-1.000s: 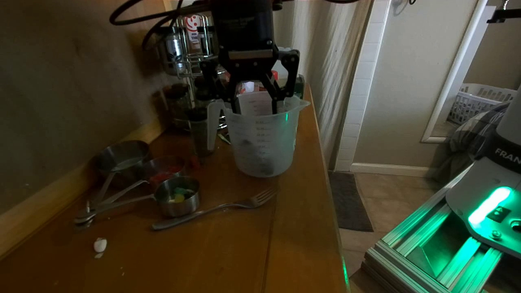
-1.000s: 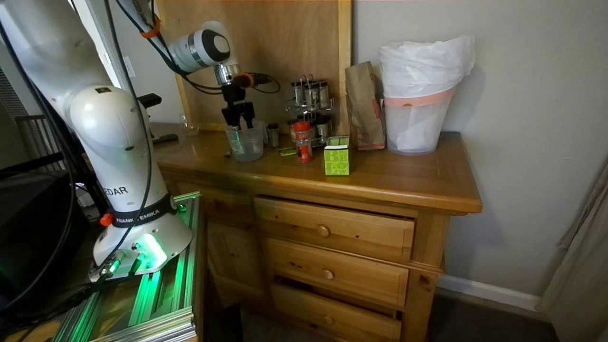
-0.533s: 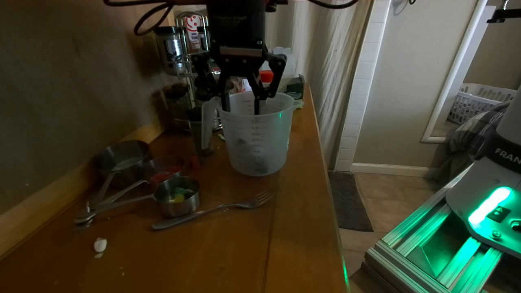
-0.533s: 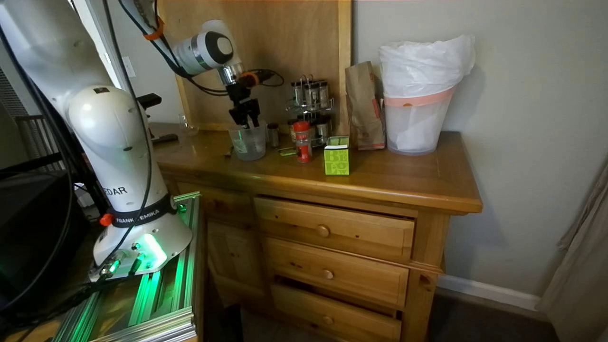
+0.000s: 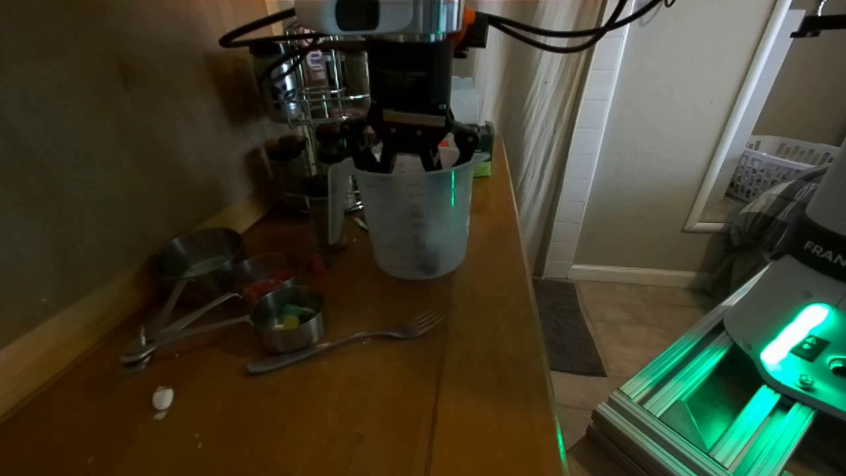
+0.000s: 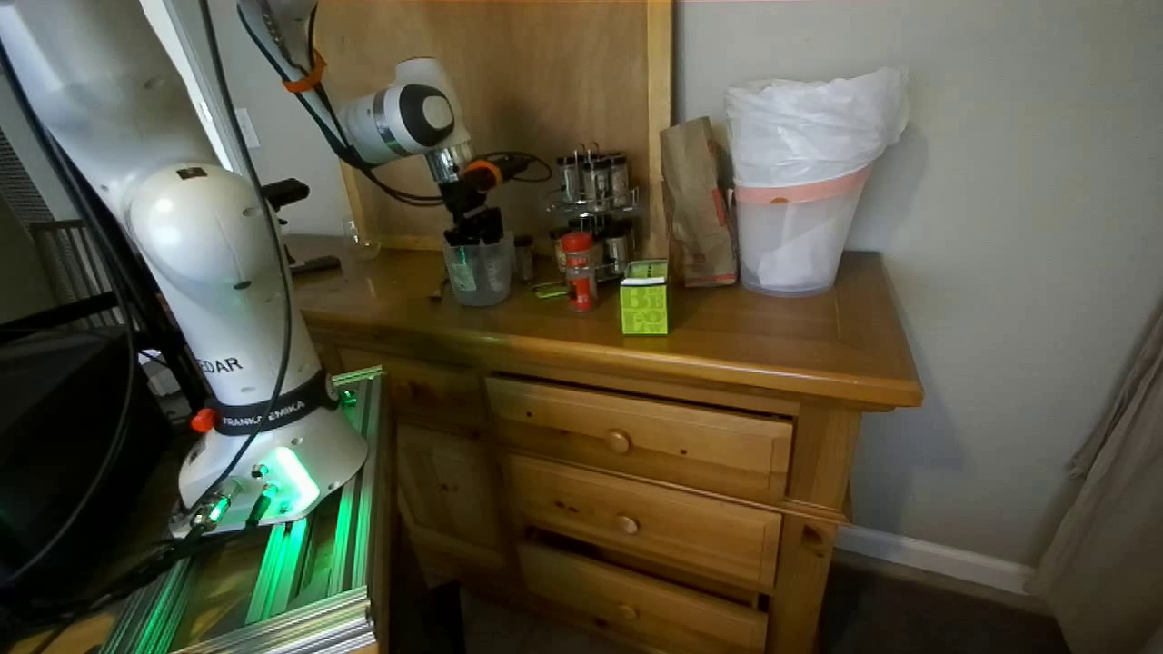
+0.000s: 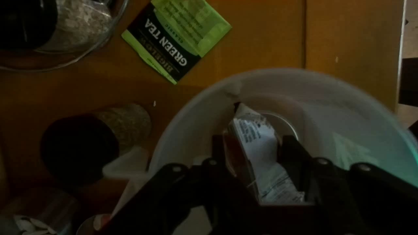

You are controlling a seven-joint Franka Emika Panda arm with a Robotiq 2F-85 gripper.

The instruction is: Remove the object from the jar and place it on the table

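The jar is a large translucent measuring jug (image 5: 420, 218) upright on the brown wooden table (image 5: 370, 416). It also shows in an exterior view (image 6: 482, 277), and its rim (image 7: 287, 73) in the wrist view. My gripper (image 5: 413, 165) reaches down into the jug, with its fingertips hidden by the cloudy wall. In the wrist view my gripper (image 7: 253, 143) has its fingers apart. A crumpled white and dark red packet (image 7: 258, 143) with small print lies between them inside the jug. It nearly fills the gap. Firm contact with the fingers does not show.
Measuring cups (image 5: 291, 330) and a fork (image 5: 370, 336) lie in front of the jug. A dark-lidded jar (image 7: 80, 148) and a flat green tea packet (image 7: 176, 39) lie beside it. A red-lidded bottle (image 6: 579, 272), green box (image 6: 643, 307) and spice rack (image 6: 592, 200) stand nearby.
My gripper has lowered deeper into the jug, and its fingers have gone below the rim. The jug has shifted slightly, leftward in an exterior view.
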